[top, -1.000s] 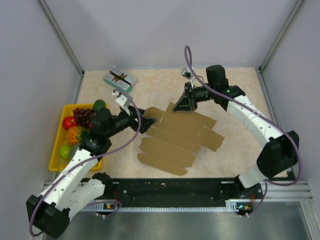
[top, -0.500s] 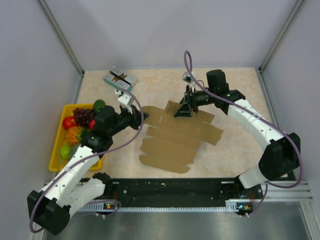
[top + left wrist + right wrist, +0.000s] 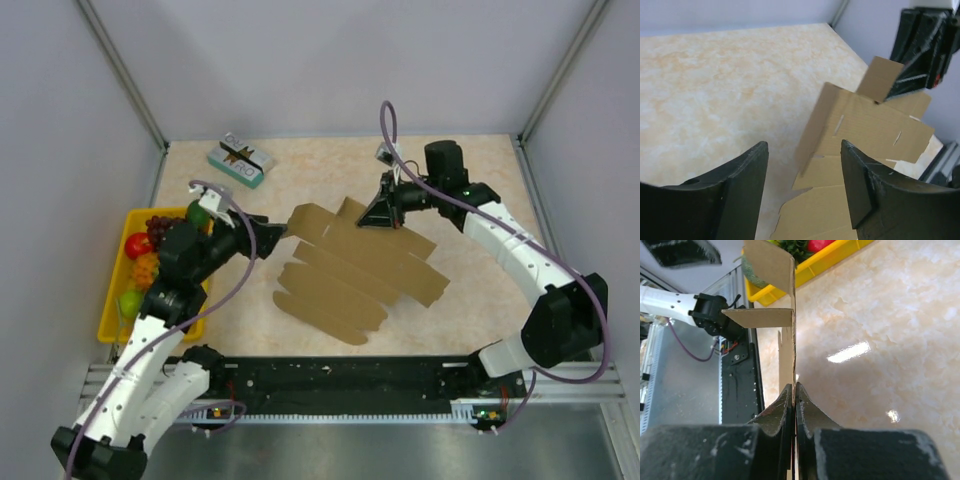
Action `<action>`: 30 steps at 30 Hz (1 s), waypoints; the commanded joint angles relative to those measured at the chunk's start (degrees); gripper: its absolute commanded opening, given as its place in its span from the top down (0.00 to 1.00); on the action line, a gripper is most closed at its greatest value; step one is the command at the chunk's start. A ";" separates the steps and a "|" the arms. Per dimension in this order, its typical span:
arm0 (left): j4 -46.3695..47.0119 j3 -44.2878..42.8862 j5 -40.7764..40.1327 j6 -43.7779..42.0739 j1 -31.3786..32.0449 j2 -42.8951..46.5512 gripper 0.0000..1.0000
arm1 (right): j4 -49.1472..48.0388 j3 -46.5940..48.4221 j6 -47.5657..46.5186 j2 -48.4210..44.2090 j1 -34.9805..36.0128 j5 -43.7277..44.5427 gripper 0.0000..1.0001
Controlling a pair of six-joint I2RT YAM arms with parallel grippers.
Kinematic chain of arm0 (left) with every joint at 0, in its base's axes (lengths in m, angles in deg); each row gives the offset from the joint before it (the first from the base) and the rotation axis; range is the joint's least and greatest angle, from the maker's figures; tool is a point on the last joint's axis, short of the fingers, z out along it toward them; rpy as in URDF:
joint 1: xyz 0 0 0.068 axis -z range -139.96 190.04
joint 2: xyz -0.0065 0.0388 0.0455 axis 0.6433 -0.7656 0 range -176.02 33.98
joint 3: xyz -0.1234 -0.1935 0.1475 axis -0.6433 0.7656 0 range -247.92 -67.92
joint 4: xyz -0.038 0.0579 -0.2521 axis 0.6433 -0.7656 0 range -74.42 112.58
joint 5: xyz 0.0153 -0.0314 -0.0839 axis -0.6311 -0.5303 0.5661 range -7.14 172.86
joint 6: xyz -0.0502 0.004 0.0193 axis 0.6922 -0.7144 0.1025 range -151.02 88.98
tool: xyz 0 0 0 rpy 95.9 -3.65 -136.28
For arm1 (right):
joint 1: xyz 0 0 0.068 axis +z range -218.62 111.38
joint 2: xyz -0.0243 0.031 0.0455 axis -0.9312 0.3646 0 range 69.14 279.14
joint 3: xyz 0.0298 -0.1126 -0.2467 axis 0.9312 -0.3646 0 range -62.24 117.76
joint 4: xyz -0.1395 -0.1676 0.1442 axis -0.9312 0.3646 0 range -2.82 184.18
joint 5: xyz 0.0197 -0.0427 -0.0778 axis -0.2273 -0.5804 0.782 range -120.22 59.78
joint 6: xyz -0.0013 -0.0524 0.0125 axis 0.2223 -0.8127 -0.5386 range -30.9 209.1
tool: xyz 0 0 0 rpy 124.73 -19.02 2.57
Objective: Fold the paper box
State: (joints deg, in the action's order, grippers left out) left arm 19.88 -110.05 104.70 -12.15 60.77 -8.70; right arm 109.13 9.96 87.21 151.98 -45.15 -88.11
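As seen from above, held up over mid-tabletop (image 3: 330,165): the paper box (image 3: 350,275), unfolded, sloping down from its far edge. Well to its left, a yellow tray (image 3: 108,312) of fruit. Pressed together, pinching one raised far flap: right tool (image 3: 794,388). Spread apart, just beside the box's left corner, gripping nothing: left tool (image 3: 270,233).

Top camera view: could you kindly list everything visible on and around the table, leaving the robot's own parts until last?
Paper box: one, brown, held up over mid-table, far edge highest.
Small box: one, teal and white, far left corner.
Tray: one, yellow, left edge.
Fruit: several, red, orange, green, purple, in the tray.
Table: one, beige marbled.
Left fingers: two, black, open, beside the paper box's left end.
Right fingers: two, black, shut on the paper box's far flap.
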 commanded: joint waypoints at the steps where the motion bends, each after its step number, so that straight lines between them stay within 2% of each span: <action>1: -3.62 0.99 1.61 8.26 -10.66 3.30 0.37 | -2.53 1.53 -1.27 -1.38 -3.16 -12.13 1.00; 2: -4.50 1.61 3.36 9.15 -13.32 2.78 0.40 | -2.44 1.88 -1.27 -1.11 -3.60 -12.86 1.00; 3: -3.64 2.05 6.16 9.86 -15.61 1.90 0.47 | -2.27 2.06 -1.19 -1.02 -3.60 -13.39 1.00; 4: -2.06 2.66 11.59 11.26 -18.16 -0.98 0.50 | -2.44 2.15 -1.10 -1.20 -3.77 -14.09 1.00; 6: 4.35 3.63 18.47 11.28 -18.45 -5.20 0.56 | -2.36 2.50 -0.92 -1.20 -3.86 -14.88 1.00; 7: 5.41 3.29 21.28 11.27 -18.45 -9.31 0.63 | -2.36 2.85 -0.75 -1.29 -3.95 -14.89 1.00; 8: 8.99 3.28 28.18 11.19 -18.45 -11.10 0.63 | -2.36 3.12 -0.57 -1.37 -3.95 -14.89 1.00; 10: 15.32 6.24 31.31 13.80 -17.92 -13.74 0.66 | -2.36 4.08 -0.13 -1.11 -4.22 -15.50 1.00; 12: 27.50 9.24 35.00 19.06 -17.92 -14.54 0.66 | -2.36 4.78 0.13 -0.59 -4.39 -15.59 1.00; 15: 40.71 12.85 41.77 25.66 -17.31 -17.08 0.61 | -2.36 6.02 0.75 0.21 -4.65 -16.29 1.00; 18: 49.33 15.05 45.20 29.80 -14.33 -19.11 0.55 | -2.44 6.72 0.92 0.56 -4.83 -16.82 1.00; 22: 59.87 16.90 44.86 35.87 -13.17 -19.02 0.50 | -2.44 6.81 0.84 0.91 -4.83 -16.82 1.00; 27: 66.76 15.76 46.79 41.75 -12.82 -20.52 0.50 | -2.53 7.07 1.01 1.09 -4.83 -16.56 1.00; 30: 68.18 15.59 48.29 42.21 -11.42 -21.66 0.48 | -2.53 7.16 1.19 0.91 -4.74 -16.21 1.00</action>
State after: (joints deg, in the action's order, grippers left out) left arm 78.26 -93.73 149.57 26.02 47.76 -29.22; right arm 109.05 14.00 88.33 152.97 -49.31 -103.27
